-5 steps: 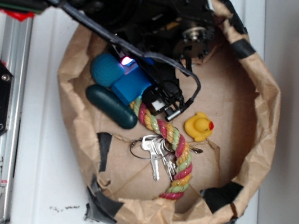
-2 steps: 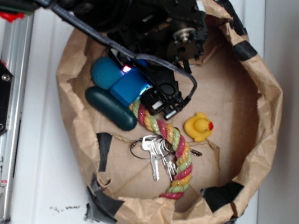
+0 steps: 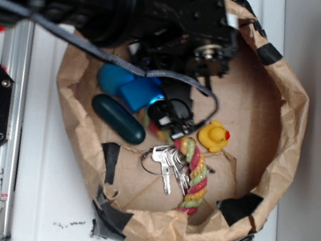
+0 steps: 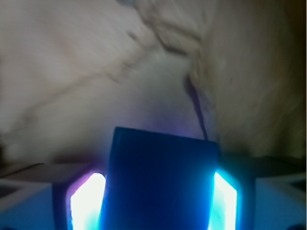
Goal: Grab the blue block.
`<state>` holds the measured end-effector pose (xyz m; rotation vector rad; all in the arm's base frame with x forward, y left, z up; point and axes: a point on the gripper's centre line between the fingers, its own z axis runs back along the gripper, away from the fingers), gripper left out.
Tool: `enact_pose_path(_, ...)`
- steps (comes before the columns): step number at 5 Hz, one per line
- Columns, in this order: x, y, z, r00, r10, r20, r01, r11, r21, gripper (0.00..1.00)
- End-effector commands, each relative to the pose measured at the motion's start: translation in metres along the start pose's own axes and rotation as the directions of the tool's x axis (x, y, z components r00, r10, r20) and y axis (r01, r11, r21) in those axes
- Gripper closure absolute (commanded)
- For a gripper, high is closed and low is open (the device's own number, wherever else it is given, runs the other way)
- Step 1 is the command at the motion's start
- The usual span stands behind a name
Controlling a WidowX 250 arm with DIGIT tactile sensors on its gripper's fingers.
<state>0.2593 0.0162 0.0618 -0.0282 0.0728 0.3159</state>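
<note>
The blue block (image 3: 141, 93) is a bright blue brick inside the brown paper bag (image 3: 280, 133), up against the round teal ball (image 3: 112, 79). My black arm reaches down over it, and the gripper (image 3: 148, 90) is mostly hidden by the arm's bulk in the exterior view. In the wrist view the blue block (image 4: 160, 177) fills the space between the two glowing pads (image 4: 86, 201), which press on its left and right sides. The gripper (image 4: 160, 196) is shut on the block. Blurred brown paper lies behind it.
A dark teal capsule (image 3: 118, 119) lies below the ball. A coloured rope toy (image 3: 194, 175), a bunch of keys (image 3: 166, 163) and a yellow rubber duck (image 3: 213, 136) rest on the bag's floor. Crumpled bag walls patched with black tape (image 3: 238, 207) ring everything. A metal rail (image 3: 6, 133) runs at left.
The arm has shifted right and a little toward the duck. The block has moved slightly with it. The pink light seen by the block earlier is now covered.
</note>
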Motion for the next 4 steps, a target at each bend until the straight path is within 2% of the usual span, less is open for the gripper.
enact_pose_path(1,0.009,-0.026,0.089,0.936,-0.299,0.184,0.294,0.954,0.053,1.00)
enact_pose_path(2,0.011,-0.025,0.094,0.899,-0.394,0.193,0.383,0.919,0.090,1.00)
enact_pose_path(3,0.011,-0.011,0.096,0.888,-0.403,0.220,0.382,0.915,0.133,1.00)
enact_pose_path(4,0.002,0.000,0.102,0.901,-0.382,0.204,0.361,0.923,0.137,0.39)
